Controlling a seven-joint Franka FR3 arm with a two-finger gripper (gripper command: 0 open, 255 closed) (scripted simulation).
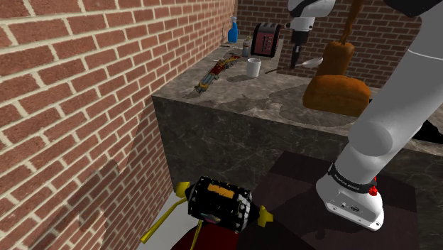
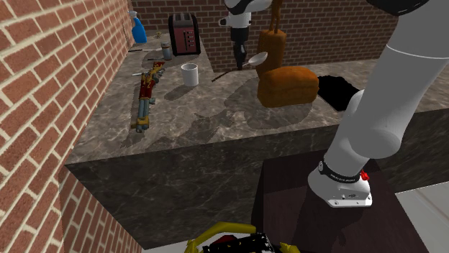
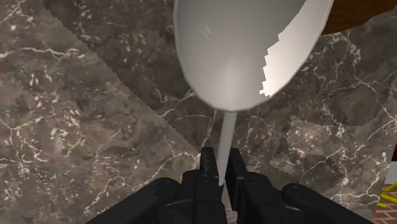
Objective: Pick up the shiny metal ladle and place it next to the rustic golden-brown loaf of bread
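Shoulder view: marble counter [image 1: 241, 96], brick walls [image 1: 78, 78]

Brick wall [image 1: 71, 85] beside dark marbled counter [image 1: 234, 98]

This is a home kitchen. A long counter [image 1: 234, 99] with a dark, white-veined stone top runs along a red brick wall [image 1: 71, 106], and more brick closes off its far end. In the far corner stand a dark, red-fronted toaster [image 1: 267, 39] and a blue spray bottle [image 1: 233, 30]. A white mug [image 1: 254, 67] sits a little in from them. A golden-brown loaf of bread [image 1: 337, 91] lies on the top well apart from the side wall, with a pale ladle [image 2: 257, 60] close by it.
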